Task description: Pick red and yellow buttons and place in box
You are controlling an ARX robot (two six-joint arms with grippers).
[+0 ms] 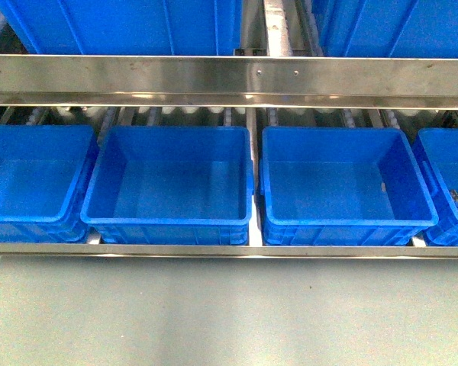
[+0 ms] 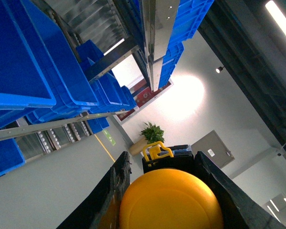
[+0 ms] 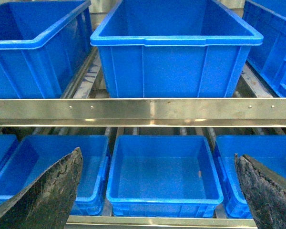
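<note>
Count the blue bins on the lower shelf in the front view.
4. Left bin, cut off by the edge; left-middle bin and right-middle bin, both whole; right bin, cut off too. More may sit beyond the picture.

No writing could be read anywhere. The white label (image 2: 211, 152) on the far grey cabinet (image 2: 200, 143) and the red banner (image 2: 144, 94) were too small to read.
</note>
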